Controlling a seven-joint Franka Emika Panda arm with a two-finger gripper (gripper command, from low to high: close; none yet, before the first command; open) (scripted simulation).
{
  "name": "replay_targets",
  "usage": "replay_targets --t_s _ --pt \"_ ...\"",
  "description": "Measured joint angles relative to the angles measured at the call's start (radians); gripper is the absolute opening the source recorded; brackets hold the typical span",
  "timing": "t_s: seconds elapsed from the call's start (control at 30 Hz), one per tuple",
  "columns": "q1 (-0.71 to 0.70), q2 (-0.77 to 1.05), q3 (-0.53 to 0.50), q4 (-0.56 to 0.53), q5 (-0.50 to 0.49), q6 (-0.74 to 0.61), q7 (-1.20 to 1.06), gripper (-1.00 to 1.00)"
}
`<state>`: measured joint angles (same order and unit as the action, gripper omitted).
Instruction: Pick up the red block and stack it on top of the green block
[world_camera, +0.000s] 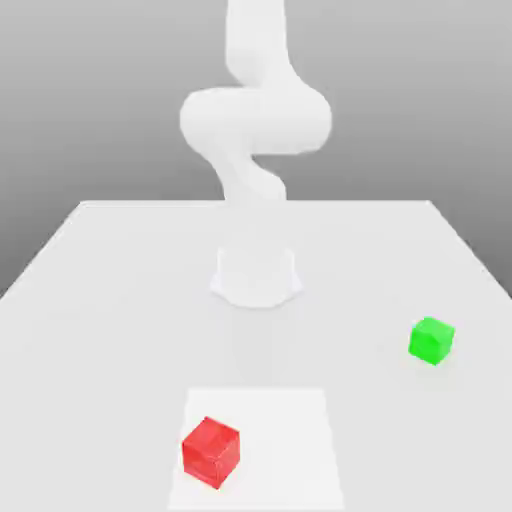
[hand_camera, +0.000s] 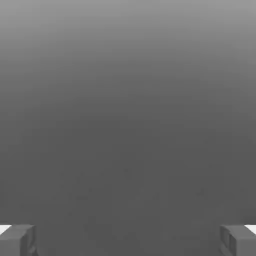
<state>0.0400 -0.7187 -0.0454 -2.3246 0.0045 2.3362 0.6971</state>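
The red block rests on a lighter square patch near the table's front, slightly toward the exterior view's left. The green block sits apart from it, farther back on the exterior view's right. The white arm rises from its base at the middle of the table and bends upward out of the picture. In the hand view my gripper is open: its two grey fingertips stand far apart with only a plain grey background between them. Neither block lies between the fingers.
The white table spans the exterior view, with its side edges slanting toward the back. The arm's round base stands at the table's centre. A lighter square patch marks the front middle.
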Motion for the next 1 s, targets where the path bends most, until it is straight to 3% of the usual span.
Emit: replay_targets --t_s 0.57,0.87,1.0 --pt "0.189 0.557 -0.246 -0.167 0.103 0.245 -0.754 0.00" --pt "0.159 0.842 -0.252 -0.253 0.111 0.378 -1.110 0.00" --pt "0.107 0.982 -0.187 -0.241 0.182 0.484 -1.196 0.00"
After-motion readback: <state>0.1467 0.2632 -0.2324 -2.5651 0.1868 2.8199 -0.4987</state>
